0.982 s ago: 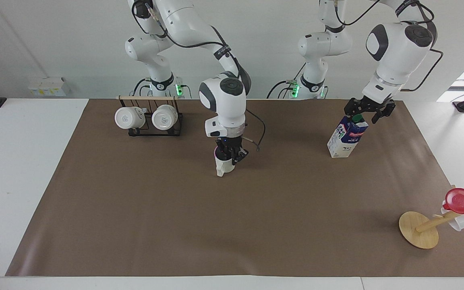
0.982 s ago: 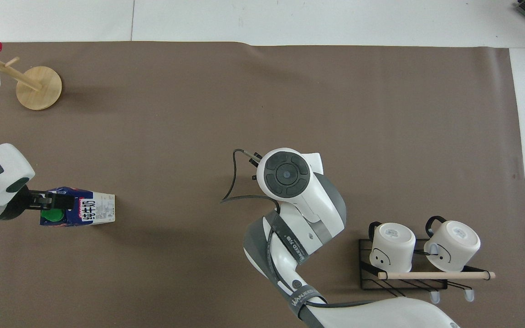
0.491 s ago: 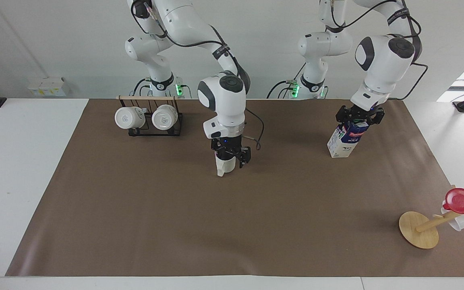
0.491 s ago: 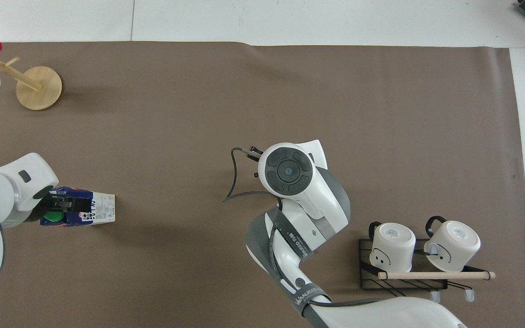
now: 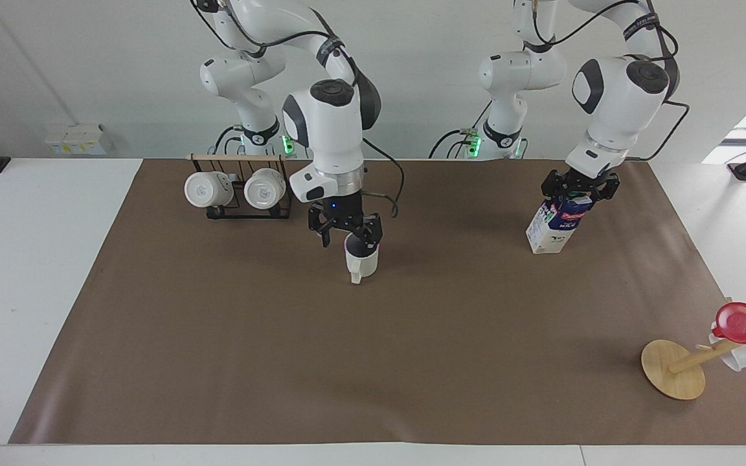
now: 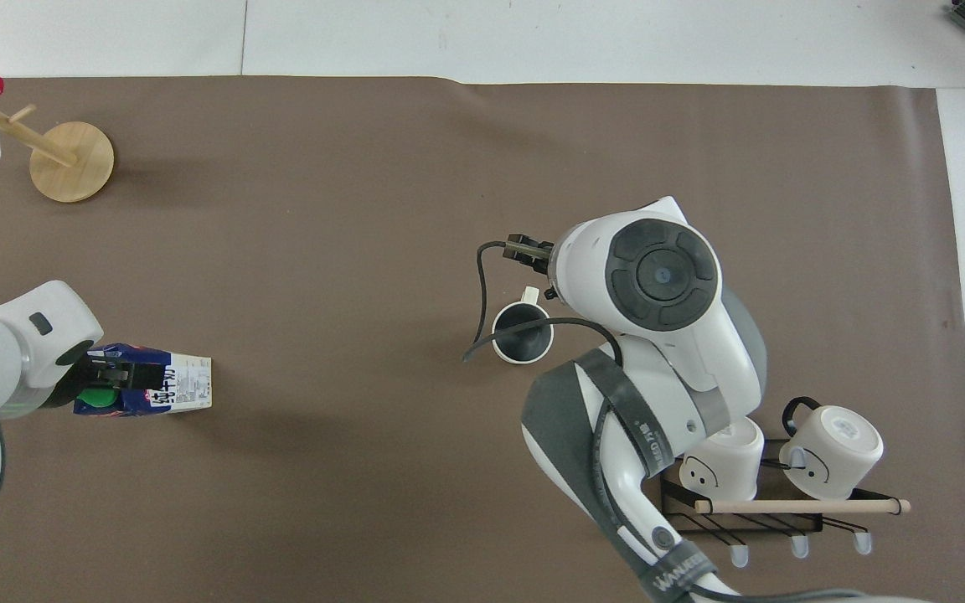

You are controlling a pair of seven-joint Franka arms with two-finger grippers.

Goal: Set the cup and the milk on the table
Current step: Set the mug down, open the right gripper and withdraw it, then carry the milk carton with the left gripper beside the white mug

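The cup (image 5: 361, 260) stands upright mid-table (image 5: 217, 362), freed: the right gripper (image 5: 346, 228) has let go and lifted, fingers spread. The left gripper (image 5: 579, 188) has dropped onto the milk (image 5: 558, 223) at the cup's three o'clock in the facing view, jaws wide around its top, grip uncertain. A mug rack (image 5: 243, 191) at ten o'clock blocks nothing.

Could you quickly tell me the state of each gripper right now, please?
Left gripper: open, around the top of the milk.
Right gripper: open, holding nothing, just above the cup.
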